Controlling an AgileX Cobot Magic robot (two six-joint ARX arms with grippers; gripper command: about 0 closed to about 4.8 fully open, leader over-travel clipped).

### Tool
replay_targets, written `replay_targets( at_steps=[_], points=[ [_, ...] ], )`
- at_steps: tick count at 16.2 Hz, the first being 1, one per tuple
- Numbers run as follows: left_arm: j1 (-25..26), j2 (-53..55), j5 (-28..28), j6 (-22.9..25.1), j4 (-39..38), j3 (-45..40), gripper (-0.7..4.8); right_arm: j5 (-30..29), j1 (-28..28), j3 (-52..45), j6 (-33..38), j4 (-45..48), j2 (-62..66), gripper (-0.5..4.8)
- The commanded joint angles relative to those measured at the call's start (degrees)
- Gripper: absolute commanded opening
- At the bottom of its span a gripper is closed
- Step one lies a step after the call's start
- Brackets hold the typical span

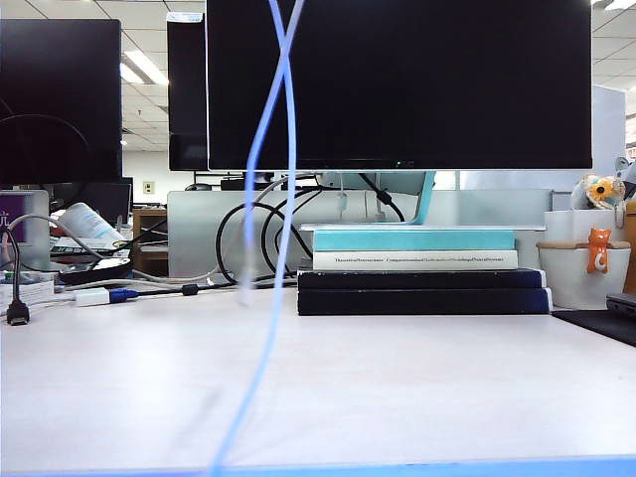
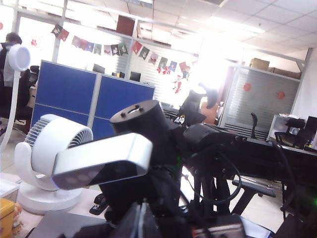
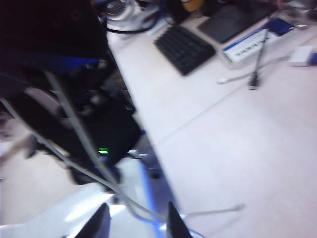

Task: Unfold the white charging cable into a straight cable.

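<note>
Left gripper (image 2: pixel 143 223): pointed up at the office, tips barely in frame, jaws closed; any hold can't be told. Cable (image 1: pixel 286 149): two blurred strands crossing high before the monitor (image 1: pixel 397 84), hanging over the table (image 1: pixel 397 388). Right gripper (image 3: pixel 134 220): jaws partly apart, cable running between them.

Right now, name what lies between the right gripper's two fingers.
The white charging cable crosses the gap of the open right gripper, shown in the right wrist view.
</note>
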Motion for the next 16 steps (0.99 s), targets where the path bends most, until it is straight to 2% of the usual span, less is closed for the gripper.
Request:
replay_targets(
  at_steps=[1,2,4,5,11,12,13,14,16],
  points=[
    [-0.04,2.36,-0.50,-1.84,3.65,0.20,0.17,-9.70,0.07,0.22,1.49,4.33,0.28,1.49],
    [-0.11,5.16,-0.70,-9.25,16.72,0.24,0.17,-10.73,2.64,0.22,1.64,5.14,2.58,1.49],
    [-0.15,5.44,-1.33,-10.34,16.81,0.24,0.17,-10.51,6.05,0.22,1.68,8.63,4.81,1.49],
    [-0.13,5.46,-1.77,-12.46,18.56,0.24,0.17,-10.27,6.54,0.22,1.68,9.73,5.33,1.48],
    [-0.90,5.46,-1.31,-14.32,21.16,0.24,0.17,-10.29,6.54,0.22,1.68,11.78,5.97,1.44],
    [-1.40,5.46,2.86,-16.15,21.18,0.22,0.17,-7.52,6.45,0.24,1.46,12.22,6.01,1.45],
    [-1.36,5.46,3.74,-16.17,20.31,0.22,0.17,-7.52,6.45,0.24,1.46,12.22,5.99,1.45],
    [1.16,5.35,5.81,-18.75,18.62,0.22,0.17,-7.52,4.66,0.31,1.44,12.24,5.33,1.45],
    [1.62,5.46,6.03,-19.28,18.84,0.22,0.17,-8.17,4.46,0.31,1.70,15.37,5.29,1.49]
  ],
)
